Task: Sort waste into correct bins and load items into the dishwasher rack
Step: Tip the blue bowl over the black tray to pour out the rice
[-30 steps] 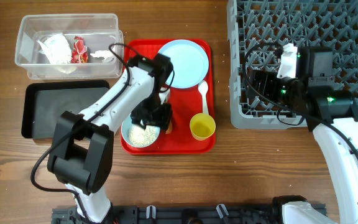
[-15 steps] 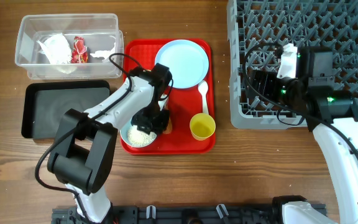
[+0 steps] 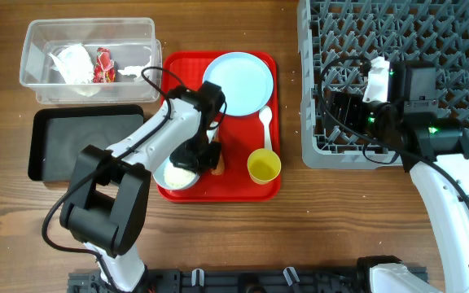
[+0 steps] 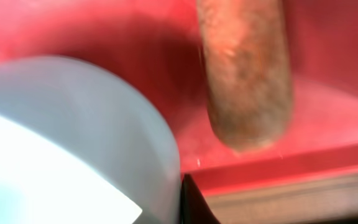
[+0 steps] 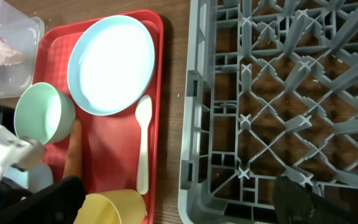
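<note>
A pale blue bowl (image 3: 177, 175) of white rice sits at the front left of the red serving tray (image 3: 243, 191). My left gripper (image 3: 199, 156) is shut on its right rim. In the left wrist view the bowl's wall (image 4: 92, 124) presses against one black finger (image 4: 196, 202), with the orange carrot (image 4: 247, 81) lying just beyond on the tray. My right gripper (image 3: 340, 106) hangs open and empty over the front left corner of the grey dishwasher rack (image 3: 430, 32). A second bowl (image 5: 42, 115), the plate (image 3: 238, 79), the white spoon (image 3: 267, 126) and the yellow cup (image 3: 265, 166) stay on the tray.
The clear tub (image 3: 35, 37) at the back left holds a crumpled napkin (image 3: 73, 63) and red wrappers (image 3: 104, 65). A shallow black tray (image 3: 80, 138) lies just in front of it, left of the red tray. My left arm crosses over the red tray's left side.
My left gripper has shut on the rice bowl's rim, and the bowl has shifted slightly left and tipped. The right arm has not moved.
</note>
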You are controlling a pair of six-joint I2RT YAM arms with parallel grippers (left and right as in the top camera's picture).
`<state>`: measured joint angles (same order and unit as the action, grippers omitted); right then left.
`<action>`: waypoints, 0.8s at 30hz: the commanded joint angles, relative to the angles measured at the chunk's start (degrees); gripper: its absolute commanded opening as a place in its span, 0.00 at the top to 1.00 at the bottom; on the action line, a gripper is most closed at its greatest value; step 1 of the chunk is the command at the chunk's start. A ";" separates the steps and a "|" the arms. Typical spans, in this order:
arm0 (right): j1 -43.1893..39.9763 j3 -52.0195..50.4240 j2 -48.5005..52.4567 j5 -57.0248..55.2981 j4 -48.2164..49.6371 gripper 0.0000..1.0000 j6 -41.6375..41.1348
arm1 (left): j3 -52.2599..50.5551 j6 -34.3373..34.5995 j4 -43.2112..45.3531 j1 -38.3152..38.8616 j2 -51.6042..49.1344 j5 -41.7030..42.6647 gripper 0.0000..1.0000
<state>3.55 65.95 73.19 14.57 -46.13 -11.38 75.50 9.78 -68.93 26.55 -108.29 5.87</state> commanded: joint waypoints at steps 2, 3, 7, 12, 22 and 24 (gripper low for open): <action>0.20 1.16 0.48 0.37 0.15 0.00 -0.70 | 6.34 0.13 -2.67 -2.19 8.02 0.13 0.96; 0.20 1.16 0.48 0.37 0.13 0.00 -0.70 | 6.32 0.13 -2.69 -3.39 10.01 0.11 0.96; 0.20 1.16 0.48 0.35 0.26 0.00 -0.70 | 6.32 0.09 -2.38 -10.75 15.74 2.12 0.96; 0.20 1.16 0.48 0.37 0.37 0.00 -0.72 | 6.21 -4.31 1.36 -25.07 17.49 13.92 0.96; 0.20 1.16 0.48 0.57 0.22 0.00 -0.76 | 1.77 -18.73 9.79 -50.36 11.43 45.70 0.96; 0.20 1.16 0.48 0.57 -0.28 0.00 -0.76 | -1.20 -21.94 11.80 -54.18 8.72 51.69 0.96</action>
<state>3.55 65.95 73.19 14.57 -45.98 -11.38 78.22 -4.54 -58.81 -23.24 -96.05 43.42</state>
